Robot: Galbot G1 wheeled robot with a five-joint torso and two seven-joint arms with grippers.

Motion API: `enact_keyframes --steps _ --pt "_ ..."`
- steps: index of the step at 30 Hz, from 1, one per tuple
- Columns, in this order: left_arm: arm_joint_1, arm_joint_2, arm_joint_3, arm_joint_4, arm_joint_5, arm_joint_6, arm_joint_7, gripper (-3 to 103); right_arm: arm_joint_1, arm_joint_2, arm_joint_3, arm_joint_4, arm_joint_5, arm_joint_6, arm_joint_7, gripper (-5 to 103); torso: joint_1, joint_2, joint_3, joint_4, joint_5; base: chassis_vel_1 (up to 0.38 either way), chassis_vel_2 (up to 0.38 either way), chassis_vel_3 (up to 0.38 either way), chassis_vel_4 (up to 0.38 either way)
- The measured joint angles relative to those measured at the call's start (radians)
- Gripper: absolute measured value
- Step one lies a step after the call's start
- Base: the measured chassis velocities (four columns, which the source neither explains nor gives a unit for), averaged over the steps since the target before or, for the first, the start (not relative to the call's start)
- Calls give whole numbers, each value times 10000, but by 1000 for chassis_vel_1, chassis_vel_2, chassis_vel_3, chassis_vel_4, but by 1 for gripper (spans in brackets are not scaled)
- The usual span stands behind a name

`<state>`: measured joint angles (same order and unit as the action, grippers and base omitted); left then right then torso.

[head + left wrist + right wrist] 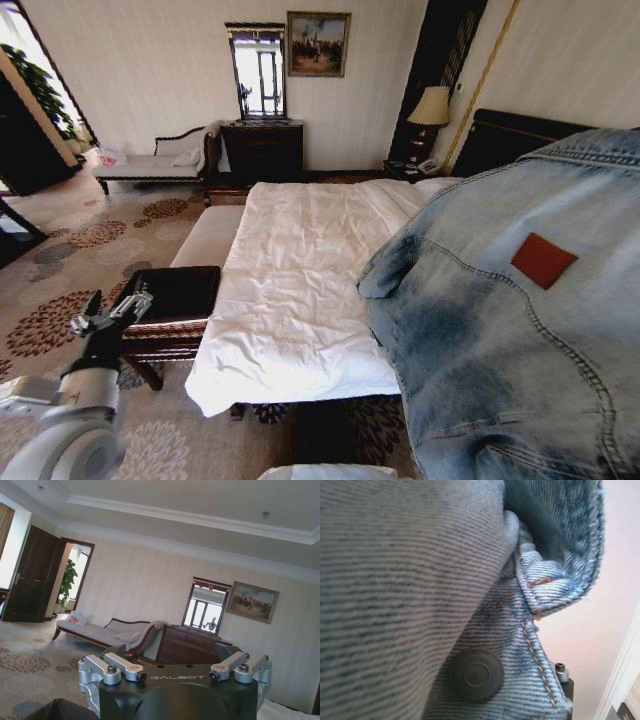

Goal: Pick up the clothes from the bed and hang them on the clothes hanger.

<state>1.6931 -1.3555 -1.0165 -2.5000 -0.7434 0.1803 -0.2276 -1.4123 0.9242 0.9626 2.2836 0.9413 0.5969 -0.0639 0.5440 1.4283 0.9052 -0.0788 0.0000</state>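
The denim jacket (510,310) hangs close before the head camera on the robot's right side, lifted clear of the bed, its faded light-blue back and a small red rectangular patch (543,260) turned toward the lens. In the right wrist view the same denim (410,580) lies right against the camera, with a dark round button (476,674) and orange seam stitching showing; the fabric covers the right gripper, whose fingers are clenched on it. Low on the left, the left gripper (112,311) is raised above the patterned carpet (80,250), just beside a dark wooden stool (170,305); its fingers (122,666) are spread apart and grasp nothing. Beyond the stool lies the bed (300,280), its white quilt wrinkled, with a narrow white bench (208,235) along its left side. At the far wall stand a dark dresser (262,150) under a mirror (259,72), a framed painting (318,44), a chaise (150,165), and a lamp (432,108) by the black headboard (510,135).
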Motion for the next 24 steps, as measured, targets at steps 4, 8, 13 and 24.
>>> enact_keyframes --steps 4,8,13,24 --pt "0 7 1 0 12 0 0 100 9 20 -19 -1 -2 -3 -4 16 1 0 0 -1 0 128 -124 -128 134" --pt "-3 38 6 0 17 0 1 100 -3 41 -5 10 -1 -6 -6 16 -2 0 -1 -1 0 155 -153 -160 149" --pt "-1 101 -7 0 18 0 3 100 -27 51 47 49 17 -10 -7 16 -3 0 -1 0 0 185 -179 -174 172" --pt "47 204 -76 0 -22 -13 9 100 -112 167 95 151 0 -22 -8 16 -6 1 -2 0 0 163 -163 -170 167"
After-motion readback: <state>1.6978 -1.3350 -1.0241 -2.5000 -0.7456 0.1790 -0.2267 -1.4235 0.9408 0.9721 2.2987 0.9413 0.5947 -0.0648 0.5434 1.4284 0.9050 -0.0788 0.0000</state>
